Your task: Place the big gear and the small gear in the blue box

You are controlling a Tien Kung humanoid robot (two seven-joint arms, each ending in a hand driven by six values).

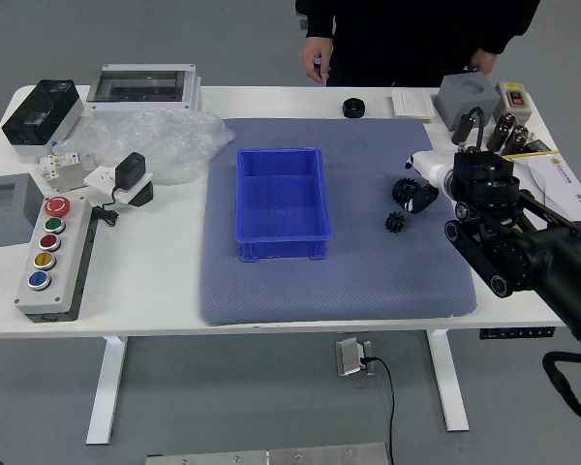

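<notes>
The right hand reaches in from the right, with its fingertips beside and partly over the big black gear. Whether it touches the gear cannot be made out. Just below lies the small black gear on the blue-grey mat. The blue box, with nothing inside it, stands on the mat to the left of both gears. No left hand shows in the picture.
A person stands at the far side, one hand hanging by the table's edge. A black roll, a grey block, plastic wrap and a button panel surround the mat.
</notes>
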